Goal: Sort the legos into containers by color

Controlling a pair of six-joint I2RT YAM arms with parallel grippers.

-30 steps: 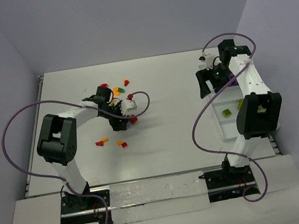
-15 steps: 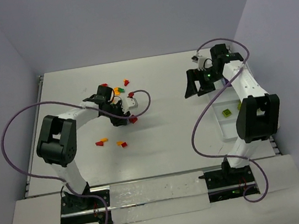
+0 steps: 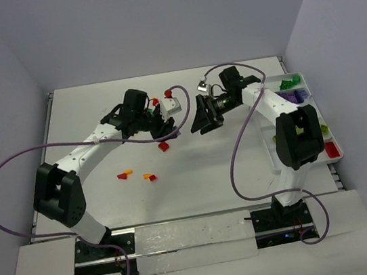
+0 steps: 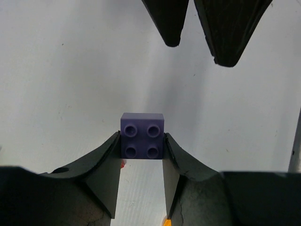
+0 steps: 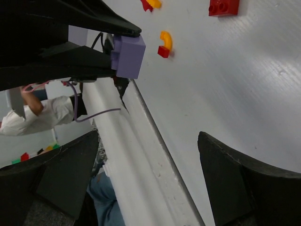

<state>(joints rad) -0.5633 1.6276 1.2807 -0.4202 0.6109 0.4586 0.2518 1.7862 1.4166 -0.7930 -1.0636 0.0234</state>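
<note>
Lavender walls enclose a white table (image 3: 209,175) on which the sort is partly complete. The left gripper (image 4: 141,139) is clamped on a purple brick (image 4: 142,135), which sits squarely between the two fingertips, studs toward the wrist camera, raised off the surface near the table's middle. The right gripper (image 3: 207,122) faces it from just beside, jaws spread wide and holding nothing; the arrangement suggests a handover of the purple brick toward the tray side. The tray (image 3: 318,113) lies along the right edge of the table, partly hidden by the right arm. Its far compartment holds green bricks (image 3: 289,84), the next holds purple bricks (image 3: 294,97), and a nearer compartment holds a red brick (image 3: 332,150). Loose pieces not yet sorted lie on the left half of the table: a red piece (image 3: 163,146) near the left gripper, two small orange-and-red pieces (image 3: 124,175) (image 3: 149,176) nearer the arm bases, and a few more (image 3: 154,102) behind the left wrist, too small to count. Estimated progress: roughly past the midpoint.
</note>
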